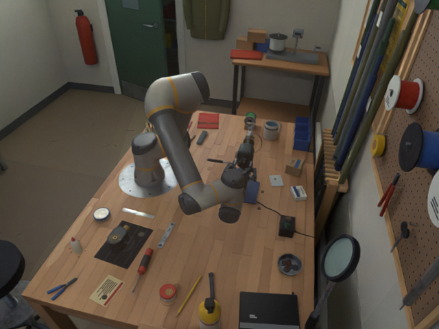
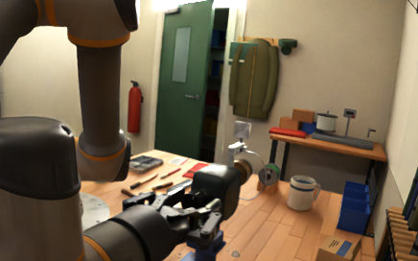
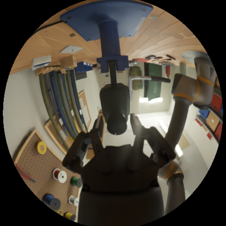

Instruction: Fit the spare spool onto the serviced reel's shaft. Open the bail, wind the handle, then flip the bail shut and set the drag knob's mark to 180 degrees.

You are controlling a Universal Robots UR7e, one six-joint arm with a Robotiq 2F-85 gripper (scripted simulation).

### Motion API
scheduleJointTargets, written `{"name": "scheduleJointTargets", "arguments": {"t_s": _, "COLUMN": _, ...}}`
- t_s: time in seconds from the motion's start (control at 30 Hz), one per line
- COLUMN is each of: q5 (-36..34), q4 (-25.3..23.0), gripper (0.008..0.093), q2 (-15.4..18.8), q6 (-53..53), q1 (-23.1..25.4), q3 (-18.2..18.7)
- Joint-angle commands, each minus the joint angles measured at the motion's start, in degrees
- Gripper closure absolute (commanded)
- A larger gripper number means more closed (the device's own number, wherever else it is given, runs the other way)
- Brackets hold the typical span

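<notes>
The dark reel (image 3: 114, 102) sits on a blue stand (image 3: 109, 35) near the middle of the bench, with its rear end between my fingers. My gripper (image 3: 116, 125) is open and holds nothing. The reel's handle (image 3: 149, 79) sticks out to one side. In the side camera the reel (image 1: 244, 155) stands just beyond my wrist, above the blue stand (image 1: 251, 191). In the second side camera my gripper (image 2: 206, 223) reaches the reel body (image 2: 215, 184). A green spool (image 1: 250, 119) stands further back on the bench.
A mug (image 1: 271, 129) and blue bins (image 1: 302, 133) stand at the bench's far right. A small cardboard box (image 1: 294, 166), a white plate (image 1: 276, 180) and a switch box (image 1: 287, 226) with its cable lie right of the stand. Tools lie across the near bench.
</notes>
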Motion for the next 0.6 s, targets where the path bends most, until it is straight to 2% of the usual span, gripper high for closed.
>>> {"name": "scheduleJointTargets", "arguments": {"t_s": 0.0, "q5": 0.0, "q4": 0.0, "gripper": 0.0374, "q2": 0.0, "q6": 0.0, "q1": 0.0, "q3": 0.0}}
{"name": "scheduleJointTargets", "arguments": {"t_s": 0.27, "q5": 0.0, "q4": 0.0, "gripper": 0.0384, "q2": 0.0, "q6": 0.0, "q1": 0.0, "q3": 0.0}}
{"name": "scheduleJointTargets", "arguments": {"t_s": 0.57, "q5": 0.0, "q4": 0.0, "gripper": 0.0564, "q2": 0.0, "q6": 0.0, "q1": 0.0, "q3": 0.0}}
